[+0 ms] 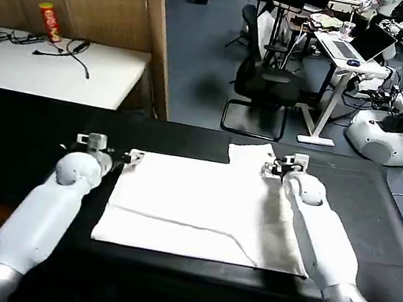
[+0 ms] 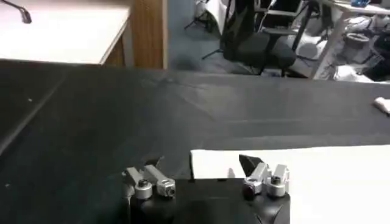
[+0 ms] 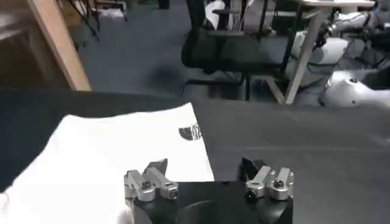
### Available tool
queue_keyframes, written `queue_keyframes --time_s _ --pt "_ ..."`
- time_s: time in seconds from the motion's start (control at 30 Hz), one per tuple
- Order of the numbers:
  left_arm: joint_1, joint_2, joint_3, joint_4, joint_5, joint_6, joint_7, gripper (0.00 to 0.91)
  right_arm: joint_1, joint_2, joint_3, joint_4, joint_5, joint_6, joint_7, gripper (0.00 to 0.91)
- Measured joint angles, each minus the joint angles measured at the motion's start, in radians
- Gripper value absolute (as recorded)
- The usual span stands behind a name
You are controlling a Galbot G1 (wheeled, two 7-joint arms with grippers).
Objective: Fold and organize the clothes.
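The clothes are one white T-shirt [image 1: 193,203] lying flat and partly folded on the black table [image 1: 26,146], with a fold line running across its near half. My left gripper [image 1: 118,155] hovers open at the shirt's far left corner [image 2: 201,159], which lies between its fingers; this is my left gripper [image 2: 201,164] from the wrist. My right gripper [image 1: 279,165] stands open at the far right corner, where a flap sticks out. In the right wrist view, my right gripper [image 3: 204,165] straddles the shirt's edge [image 3: 109,164], and a dark logo mark [image 3: 190,132] shows near that edge.
Behind the table stand a wooden partition [image 1: 158,37], a white desk [image 1: 54,66] with a red can [image 1: 50,22] and cables, and a black office chair [image 1: 264,84]. Other robots [image 1: 399,113] stand at the back right. Bare black tabletop lies to both sides of the shirt.
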State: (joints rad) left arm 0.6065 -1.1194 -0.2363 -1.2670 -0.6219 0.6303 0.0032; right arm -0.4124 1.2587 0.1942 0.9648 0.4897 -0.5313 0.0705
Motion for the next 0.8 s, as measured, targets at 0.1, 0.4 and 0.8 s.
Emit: queue_keyframes --time_s 0.1,0.4,0.8 --pt "-0.005 -0.007 0.003 0.013 0.008 -0.005 0.002 0.146 0.002 0.004 0.000 -0.008 -0.002 0.000 -0.006 0.536" --pt "-0.006 -0.007 0.009 0.013 0.022 -0.006 0.014 0.039 -0.011 0.001 0.007 0.007 -0.002 0.017 -0.029 0.029" --pt "0.018 0.006 -0.005 -0.031 0.016 -0.013 0.005 0.010 -0.074 -0.058 0.013 0.146 0.029 0.076 -0.061 0.000"
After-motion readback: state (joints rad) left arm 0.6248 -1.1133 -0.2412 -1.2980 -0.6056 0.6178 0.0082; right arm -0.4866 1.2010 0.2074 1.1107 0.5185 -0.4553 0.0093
